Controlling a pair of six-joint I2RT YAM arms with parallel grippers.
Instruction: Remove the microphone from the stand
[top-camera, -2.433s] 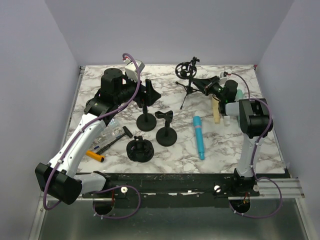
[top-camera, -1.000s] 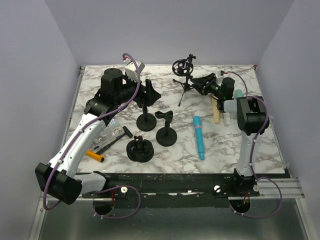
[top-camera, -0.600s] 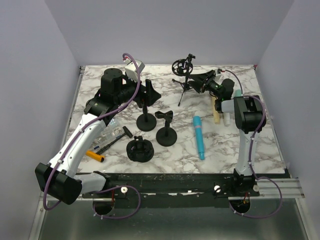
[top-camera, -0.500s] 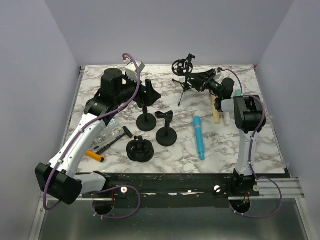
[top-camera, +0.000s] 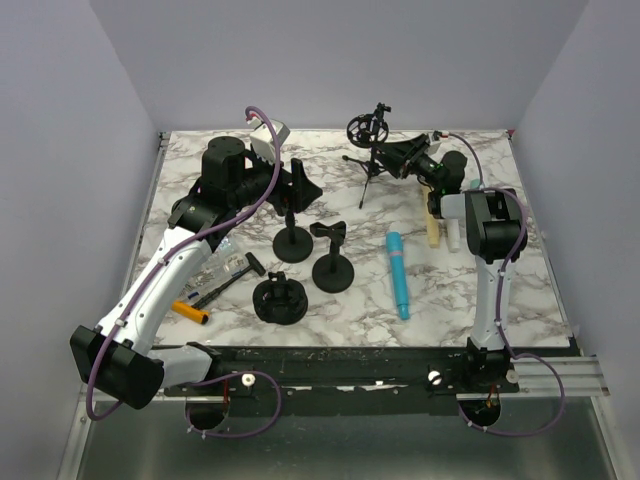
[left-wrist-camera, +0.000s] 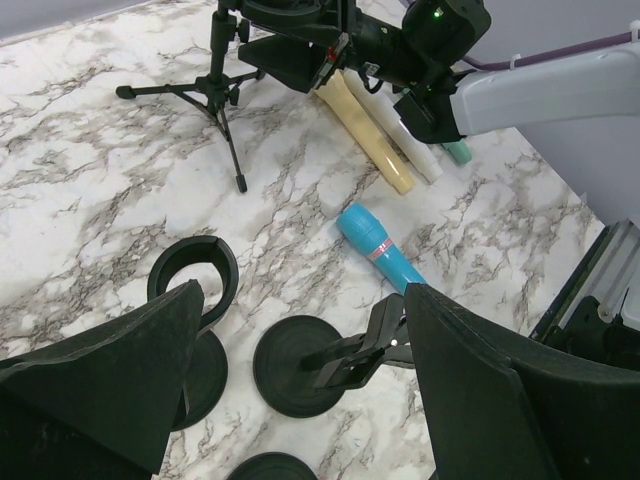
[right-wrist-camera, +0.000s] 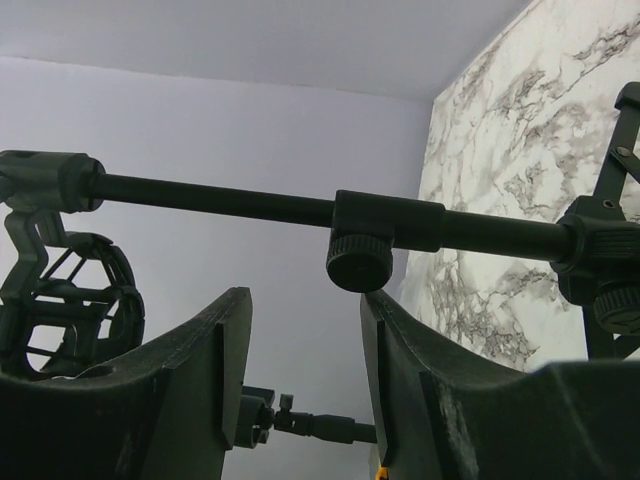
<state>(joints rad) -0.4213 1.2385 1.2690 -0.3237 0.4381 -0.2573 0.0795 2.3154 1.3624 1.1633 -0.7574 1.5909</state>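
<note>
Top external, near to far: I see teal mic (top-camera: 398, 275) lying flat on marble table (top-camera: 469, 293), off any stand, just R of clip stand (top-camera: 331, 262); L gripper (top-camera: 303, 187) jaws wide apart over round-base stand (top-camera: 292, 240); farther back R gripper (top-camera: 385, 157) jaws apart beside tripod stand (top-camera: 368, 170) boom.

The top camera looks down from above the near edge over the whole bench (top-camera: 450, 300). The left wrist faces the right edge. The right wrist is close beside the tripod (top-camera: 365, 165), which all three views share.

table (top-camera: 540, 270): glossy marble-look | tripod stand (left-wrist-camera: 222, 90): matt black metal | microphone (top-camera: 398, 275): smooth plastic
</note>
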